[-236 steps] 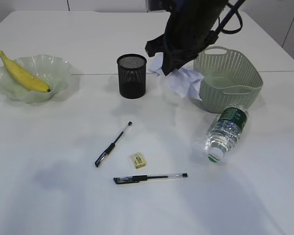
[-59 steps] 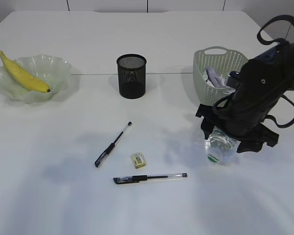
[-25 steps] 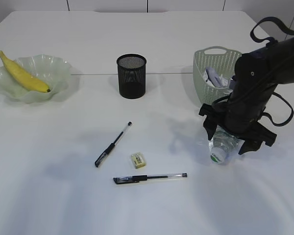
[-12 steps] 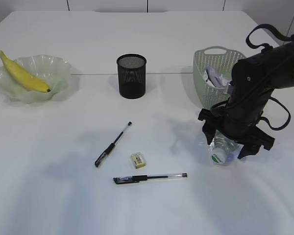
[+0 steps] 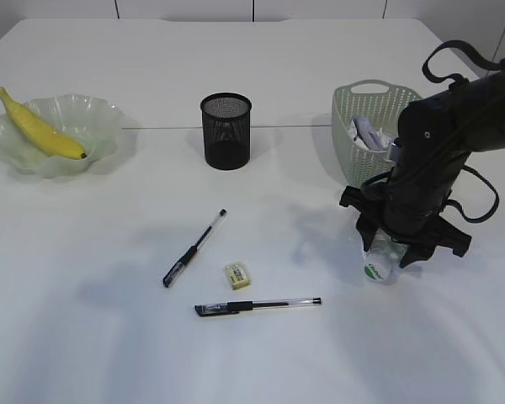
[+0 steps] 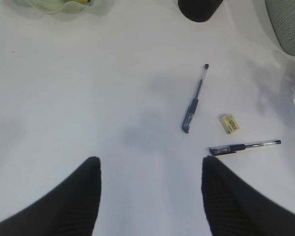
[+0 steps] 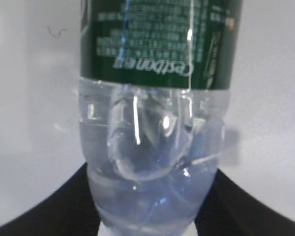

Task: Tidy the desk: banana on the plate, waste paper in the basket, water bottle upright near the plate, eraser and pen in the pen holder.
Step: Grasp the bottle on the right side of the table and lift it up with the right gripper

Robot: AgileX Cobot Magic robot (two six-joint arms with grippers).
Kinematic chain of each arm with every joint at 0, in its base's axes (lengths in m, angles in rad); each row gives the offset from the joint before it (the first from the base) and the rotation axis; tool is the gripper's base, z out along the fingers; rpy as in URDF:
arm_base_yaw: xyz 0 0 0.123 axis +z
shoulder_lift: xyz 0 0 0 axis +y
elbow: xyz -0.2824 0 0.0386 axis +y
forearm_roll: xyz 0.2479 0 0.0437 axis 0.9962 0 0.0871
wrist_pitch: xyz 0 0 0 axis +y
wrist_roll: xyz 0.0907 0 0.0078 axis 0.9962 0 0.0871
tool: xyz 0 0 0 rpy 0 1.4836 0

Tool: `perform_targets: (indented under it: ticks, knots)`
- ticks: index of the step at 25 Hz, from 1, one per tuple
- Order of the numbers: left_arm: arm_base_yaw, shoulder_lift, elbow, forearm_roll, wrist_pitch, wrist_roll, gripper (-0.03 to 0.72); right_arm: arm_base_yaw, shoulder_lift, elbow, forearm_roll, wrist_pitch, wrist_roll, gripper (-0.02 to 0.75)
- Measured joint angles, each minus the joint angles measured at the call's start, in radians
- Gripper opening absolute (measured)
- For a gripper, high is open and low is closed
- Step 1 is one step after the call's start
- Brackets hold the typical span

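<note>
The water bottle (image 5: 379, 261) lies on its side on the desk (image 5: 109, 337), cap toward the front, just in front of the basket (image 5: 359, 108). My right gripper (image 5: 404, 246) comes down over it; in the right wrist view the gripper (image 7: 147, 196) is closing on the water bottle (image 7: 155, 73), a black finger at each side below the green label. Waste paper (image 5: 366, 133) sits in the basket. The banana (image 5: 38, 126) rests on the plate (image 5: 97, 114). The eraser (image 5: 237, 275) lies between two pens (image 5: 194, 248) (image 5: 257, 305). The pen holder (image 5: 226, 130) stands behind. My left gripper (image 6: 150, 162) hangs open above bare desk.
In the left wrist view the pens (image 6: 192, 103) (image 6: 243, 146) and the eraser (image 6: 229, 123) lie ahead to the right, with the pen holder (image 6: 199, 6) and basket (image 6: 287, 24) at the top edge. A seam line (image 5: 295, 126) crosses the desk.
My right gripper has sunk a little lower over the bottle and its fingers are closing in on the bottle's sides. The bottle has shifted slightly. Left gripper unchanged.
</note>
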Motion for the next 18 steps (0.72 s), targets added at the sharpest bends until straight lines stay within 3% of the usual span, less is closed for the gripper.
perform_targets:
  ticks: [7,18]
  knots:
    - [0.0,0.0,0.0,0.0,0.0,0.0,0.455,0.0,0.0,-0.008,-0.004,0.046,-0.054,0.322]
    - [0.0,0.0,0.0,0.0,0.0,0.0,0.455,-0.001,-0.019,-0.008,-0.046,0.158,-0.332,0.314]
